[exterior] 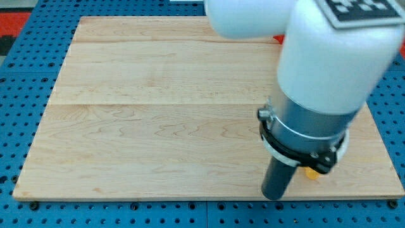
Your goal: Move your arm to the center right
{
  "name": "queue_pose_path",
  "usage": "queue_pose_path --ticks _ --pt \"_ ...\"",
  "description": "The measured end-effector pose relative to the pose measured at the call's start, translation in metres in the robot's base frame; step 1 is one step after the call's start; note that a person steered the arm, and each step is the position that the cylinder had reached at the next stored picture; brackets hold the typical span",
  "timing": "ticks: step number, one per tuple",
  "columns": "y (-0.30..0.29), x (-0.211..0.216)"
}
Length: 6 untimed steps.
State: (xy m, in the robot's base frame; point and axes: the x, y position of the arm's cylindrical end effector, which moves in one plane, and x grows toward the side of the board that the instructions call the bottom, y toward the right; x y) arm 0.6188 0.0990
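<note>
Tip: my tip (273, 196), the lower end of the straight dark rod, is seen resting on the pale wooden worktop (158, 126) at the near right, close to the near edge.

Gripper: none is fitted (only the rod), so nothing is grasped or released; contact is by pushing alone.

Task's place: the centre right of the worktop is judged to lie farther back than the tip and somewhat to the right; much of it is hidden behind the large white and grey arm body (323, 82).

Yellow block: a small yellow block (311, 172), shape not to be made out, is seen just to the right of the rod, partly covered by the grey collar; whether it is touched cannot be told.

Red block: a sliver of a red or orange block (278, 39) is glimpsed at the far edge beside the white arm housing (too little shows to name its shape).

Risk, yellow block: if the tip is swept straight to the right, the yellow block could be caught and shoved toward the right edge, perhaps off the worktop.

Risk, hidden ground: further blocks may be concealed behind the arm body along the path, and could be displaced unnoticed.

Risk, edge: an overshoot to the right could carry the tip past the worktop's edge onto the blue perforated base (25, 76).
</note>
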Motion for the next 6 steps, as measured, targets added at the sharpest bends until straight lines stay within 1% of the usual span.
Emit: queue_pose_path --ticks 5,6 --pt "0.000 0.000" --pt "0.035 -0.001"
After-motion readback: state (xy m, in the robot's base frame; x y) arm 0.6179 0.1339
